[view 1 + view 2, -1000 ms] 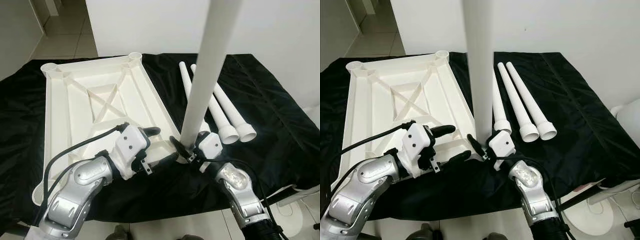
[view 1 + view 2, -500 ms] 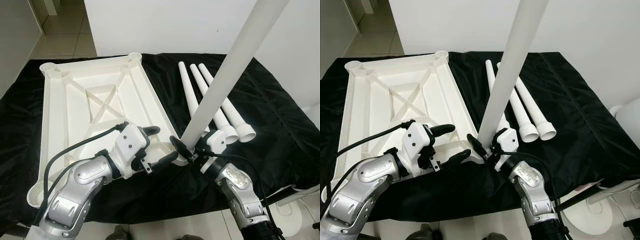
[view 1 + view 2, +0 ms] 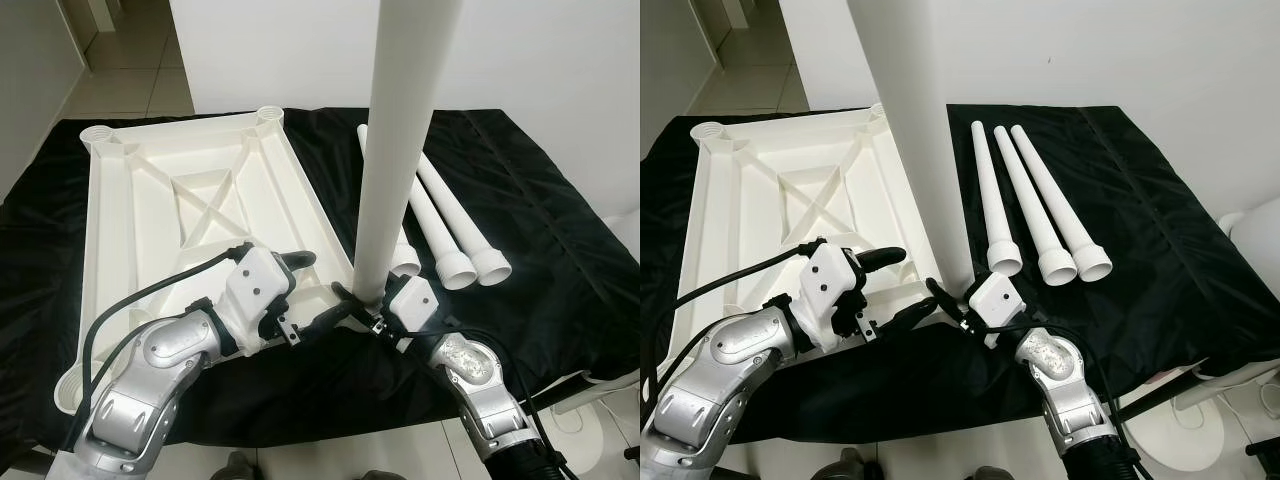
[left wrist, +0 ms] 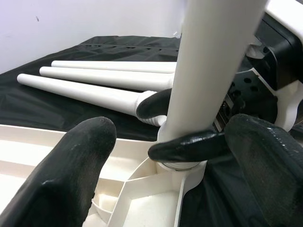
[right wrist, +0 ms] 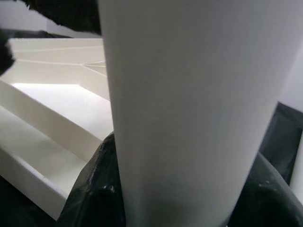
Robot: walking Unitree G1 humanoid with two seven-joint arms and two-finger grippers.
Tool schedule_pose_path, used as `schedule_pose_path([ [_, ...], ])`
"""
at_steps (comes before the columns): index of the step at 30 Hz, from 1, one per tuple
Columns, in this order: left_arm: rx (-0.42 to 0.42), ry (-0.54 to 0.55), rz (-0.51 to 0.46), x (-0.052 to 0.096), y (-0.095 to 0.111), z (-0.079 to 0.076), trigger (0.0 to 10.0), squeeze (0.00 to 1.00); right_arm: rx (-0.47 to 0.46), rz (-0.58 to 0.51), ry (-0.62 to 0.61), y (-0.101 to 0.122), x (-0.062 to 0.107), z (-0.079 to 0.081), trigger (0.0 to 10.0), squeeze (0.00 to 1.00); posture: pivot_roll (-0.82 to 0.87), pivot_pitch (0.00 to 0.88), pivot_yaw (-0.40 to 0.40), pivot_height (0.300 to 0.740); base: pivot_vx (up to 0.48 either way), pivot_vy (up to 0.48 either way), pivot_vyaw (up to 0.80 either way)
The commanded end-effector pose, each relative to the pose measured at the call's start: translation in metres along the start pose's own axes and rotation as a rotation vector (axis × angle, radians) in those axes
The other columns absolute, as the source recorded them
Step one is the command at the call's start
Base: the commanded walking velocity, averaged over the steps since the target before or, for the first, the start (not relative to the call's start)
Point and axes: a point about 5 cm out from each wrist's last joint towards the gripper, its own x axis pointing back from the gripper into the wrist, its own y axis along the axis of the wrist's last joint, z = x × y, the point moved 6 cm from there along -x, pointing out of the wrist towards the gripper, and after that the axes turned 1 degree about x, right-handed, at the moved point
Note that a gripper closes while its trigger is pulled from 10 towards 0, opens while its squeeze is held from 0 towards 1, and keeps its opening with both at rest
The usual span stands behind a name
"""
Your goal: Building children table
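While the white table leg [image 3: 400, 150] stood nearly upright, its lower end sat at the near right corner socket [image 4: 182, 166] of the upside-down white tabletop [image 3: 180, 210], which lay ribbed side up on a black cloth [image 3: 540, 250]. The right gripper [image 3: 358, 305] was closed around the base of that leg, a black finger [image 4: 189, 145] wrapping it just above the socket. The left gripper [image 3: 300, 295] hovered just beside it over the tabletop's near right corner, its 2 fingers [image 4: 71, 175] spread apart and holding nothing. To the right of the tabletop, 3 more white legs [image 3: 1040, 215] lay side by side on the cloth, flared ends toward the robot. A white wall [image 3: 560, 60] rose behind, with tiled floor [image 3: 130, 70] at the far left.
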Motion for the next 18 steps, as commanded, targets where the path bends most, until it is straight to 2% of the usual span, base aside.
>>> schedule_pose_path([
  [1,-0.010,0.049,0.011,0.0015,-0.0021,0.0061,10.0,0.00,-0.181,0.081,0.028,-0.0232,0.0067,0.0141,10.0,0.00,-0.03,0.025,0.009,0.740,0.000,0.000,0.00],
  [2,-0.010,0.049,0.011,0.0015,-0.0021,0.0061,10.0,0.00,-0.181,0.081,0.028,-0.0232,0.0067,0.0141,10.0,0.00,-0.03,0.025,0.009,0.740,0.000,0.000,0.00],
  [3,-0.010,0.049,0.011,0.0016,-0.0021,0.0059,10.0,0.00,-0.245,0.071,0.007,-0.0231,0.0067,0.0124,10.0,0.00,-0.03,0.024,0.007,0.740,0.000,0.000,0.00],
  [4,-0.010,0.049,0.011,0.0016,-0.0021,0.0059,10.0,0.00,-0.245,0.071,0.007,-0.0231,0.0067,0.0124,10.0,0.00,-0.03,0.024,0.007,0.740,0.000,0.000,0.00],
  [5,-0.010,0.050,0.011,0.0018,-0.0021,0.0057,10.0,0.00,-0.301,0.060,-0.021,-0.0234,0.0066,0.0096,10.0,0.00,-0.03,0.025,0.007,0.740,0.000,0.000,0.00],
  [9,-0.009,0.052,0.012,0.0023,-0.0021,0.0057,10.0,0.00,-0.331,0.042,-0.061,-0.0244,0.0083,0.0058,10.0,0.00,-0.03,0.029,0.005,0.740,0.000,0.000,0.00],
  [11,-0.009,0.052,0.012,0.0025,-0.0021,0.0057,10.0,0.00,-0.322,0.046,-0.061,-0.0255,0.0090,0.0061,10.0,0.00,-0.03,0.029,0.005,0.740,0.000,0.000,0.00],
  [12,-0.009,0.053,0.013,0.0026,-0.0022,0.0058,10.0,0.00,-0.263,0.059,-0.047,-0.0270,0.0095,0.0080,10.0,0.00,-0.03,0.031,0.005,0.740,0.000,0.000,0.00],
  [15,-0.007,0.054,0.013,0.0027,-0.0023,0.0059,10.0,0.00,-0.233,0.067,-0.038,-0.0281,0.0094,0.0095,10.0,0.00,-0.03,0.031,0.005,0.740,0.000,0.000,0.00],
  [16,-0.008,0.055,0.013,0.0027,-0.0022,0.0059,10.0,0.00,-0.194,0.073,-0.025,-0.0281,0.0086,0.0104,10.0,0.00,-0.03,0.031,0.005,0.740,0.000,0.000,0.00],
  [18,-0.008,0.055,0.013,0.0027,-0.0022,0.0060,10.0,0.00,-0.188,0.078,-0.017,-0.0282,0.0082,0.0109,10.0,0.00,-0.03,0.031,0.005,0.740,0.000,0.000,0.00],
])
